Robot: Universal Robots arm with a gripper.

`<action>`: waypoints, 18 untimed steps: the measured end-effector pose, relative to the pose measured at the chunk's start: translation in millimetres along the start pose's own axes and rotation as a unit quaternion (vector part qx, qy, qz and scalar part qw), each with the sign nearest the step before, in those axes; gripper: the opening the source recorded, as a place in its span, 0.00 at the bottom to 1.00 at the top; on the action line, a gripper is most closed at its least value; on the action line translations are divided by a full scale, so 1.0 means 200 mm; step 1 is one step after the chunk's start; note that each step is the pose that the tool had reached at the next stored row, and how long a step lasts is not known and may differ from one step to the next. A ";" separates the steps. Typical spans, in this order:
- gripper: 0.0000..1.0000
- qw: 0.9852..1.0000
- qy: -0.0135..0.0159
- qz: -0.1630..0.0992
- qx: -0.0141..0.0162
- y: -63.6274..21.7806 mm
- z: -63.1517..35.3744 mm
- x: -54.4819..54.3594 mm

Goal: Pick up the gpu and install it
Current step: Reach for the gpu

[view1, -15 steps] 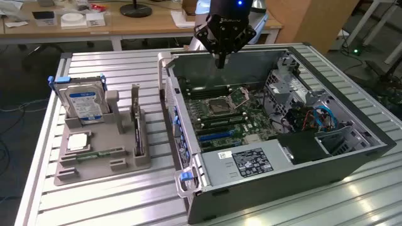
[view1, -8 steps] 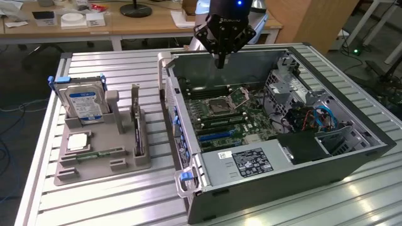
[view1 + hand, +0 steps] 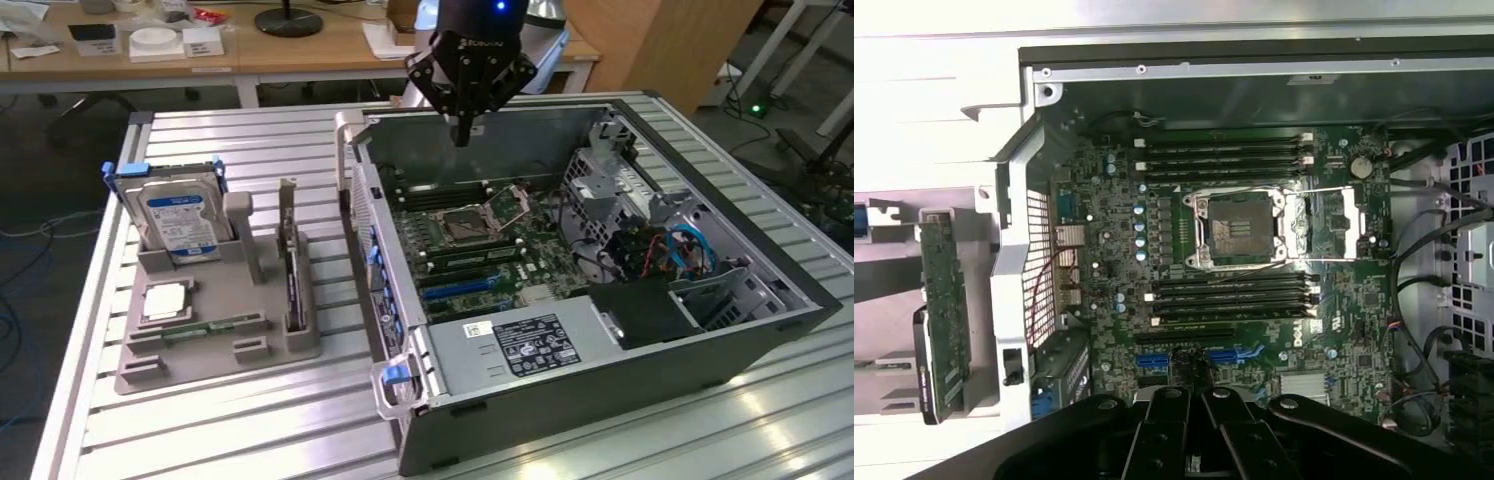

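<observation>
White brand lettering on the motherboard (image 3: pixel 1104 240), printed at the end of one bank of memory slots (image 3: pixel 1234 295), seems to read DELL. The hard drive (image 3: pixel 178 222) carries a blue-and-white label, and the power supply (image 3: pixel 461 368) has a black label with white print and small marks, but neither can be read. A short white word on the dark body above the gripper (image 3: pixel 462 138) is likewise too small to make out.

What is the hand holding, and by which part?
Nothing: the black hand is shut, empty, above the open computer case; the dark flat gpu card stands apart.
</observation>
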State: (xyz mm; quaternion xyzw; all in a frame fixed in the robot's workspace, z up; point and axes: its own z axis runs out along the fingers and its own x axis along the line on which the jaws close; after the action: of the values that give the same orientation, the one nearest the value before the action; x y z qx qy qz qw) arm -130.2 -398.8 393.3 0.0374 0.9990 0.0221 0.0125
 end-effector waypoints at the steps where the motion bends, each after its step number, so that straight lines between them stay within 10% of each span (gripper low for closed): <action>1: 0.11 1.000 0.000 0.000 0.000 0.000 0.000 0.01; 18: 0.11 1.000 0.000 0.000 0.000 -0.008 -0.003 0.11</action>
State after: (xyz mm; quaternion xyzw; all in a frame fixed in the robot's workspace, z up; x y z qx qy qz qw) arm -152.1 -398.9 393.3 0.0374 0.9990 0.0221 0.0125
